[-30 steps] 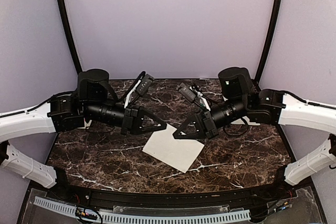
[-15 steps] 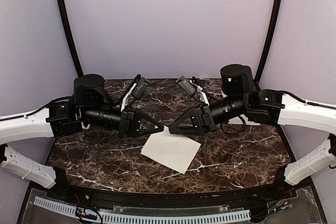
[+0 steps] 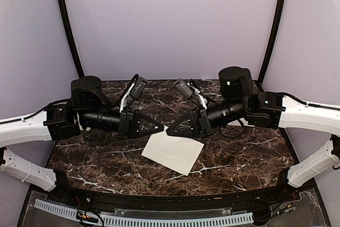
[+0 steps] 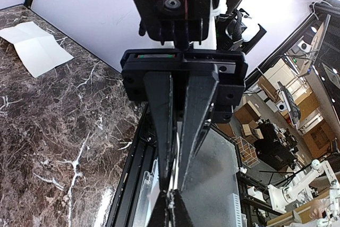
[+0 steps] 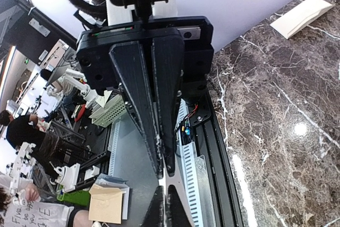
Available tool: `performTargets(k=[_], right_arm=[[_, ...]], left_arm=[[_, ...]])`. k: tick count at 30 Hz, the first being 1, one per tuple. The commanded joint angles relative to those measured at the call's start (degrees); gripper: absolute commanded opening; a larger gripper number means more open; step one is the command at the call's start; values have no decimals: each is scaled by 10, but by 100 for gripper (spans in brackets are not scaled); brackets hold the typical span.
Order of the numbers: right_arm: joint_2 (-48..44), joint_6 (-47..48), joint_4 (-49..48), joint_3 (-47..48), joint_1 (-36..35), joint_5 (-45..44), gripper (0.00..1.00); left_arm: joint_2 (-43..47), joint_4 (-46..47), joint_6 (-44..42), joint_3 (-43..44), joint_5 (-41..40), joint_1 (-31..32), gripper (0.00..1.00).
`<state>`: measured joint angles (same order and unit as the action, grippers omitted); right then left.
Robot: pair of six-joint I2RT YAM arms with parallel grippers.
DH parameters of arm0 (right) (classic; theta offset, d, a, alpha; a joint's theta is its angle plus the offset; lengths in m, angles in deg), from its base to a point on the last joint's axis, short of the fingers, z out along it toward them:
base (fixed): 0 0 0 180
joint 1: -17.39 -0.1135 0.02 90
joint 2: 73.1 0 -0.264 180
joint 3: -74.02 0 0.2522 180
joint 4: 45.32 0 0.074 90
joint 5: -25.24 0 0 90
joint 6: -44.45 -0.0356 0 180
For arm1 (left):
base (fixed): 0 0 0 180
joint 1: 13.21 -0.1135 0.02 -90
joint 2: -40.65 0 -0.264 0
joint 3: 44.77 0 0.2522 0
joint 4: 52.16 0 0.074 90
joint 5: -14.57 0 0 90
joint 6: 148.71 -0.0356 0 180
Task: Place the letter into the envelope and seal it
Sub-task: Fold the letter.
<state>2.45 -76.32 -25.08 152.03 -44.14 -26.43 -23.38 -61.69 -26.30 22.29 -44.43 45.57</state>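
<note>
**Top view.** The letter (image 3: 172, 152) is held up above the table (image 3: 95, 158) at the gripper tips, near the middle and somewhat toward the near edge. The left gripper (image 3: 159, 129) is held in from the left and the right gripper (image 3: 170, 131) from the right, tip facing tip and close together above the table. The letter is seen just before and below the tips.

**Right wrist view.** The envelope (image 5: 303, 15) is laid flat on the table near its far edge, well apart from both grippers.

**Left wrist view.** A creased sheet (image 4: 34, 49) is laid near the far edge seen there. Whether it is the letter cannot be told.
</note>
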Motion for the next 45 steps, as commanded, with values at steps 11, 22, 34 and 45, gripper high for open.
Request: performTargets(k=[11,22,34,45], right_arm=[[-76,-12,7,-59,-5,-52,0],[-95,-16,13,-73,-6,-69,18],[-109,-15,11,-79,-6,-90,0],[-131,-31,-36,-86,-6,-85,0]], left_arm=[[42,-38,-13,10,-31,-18,0],[48,-39,-1,5,-41,-25,0],[55,-36,4,1,-34,-33,2],[49,17,49,-45,30,-33,45]])
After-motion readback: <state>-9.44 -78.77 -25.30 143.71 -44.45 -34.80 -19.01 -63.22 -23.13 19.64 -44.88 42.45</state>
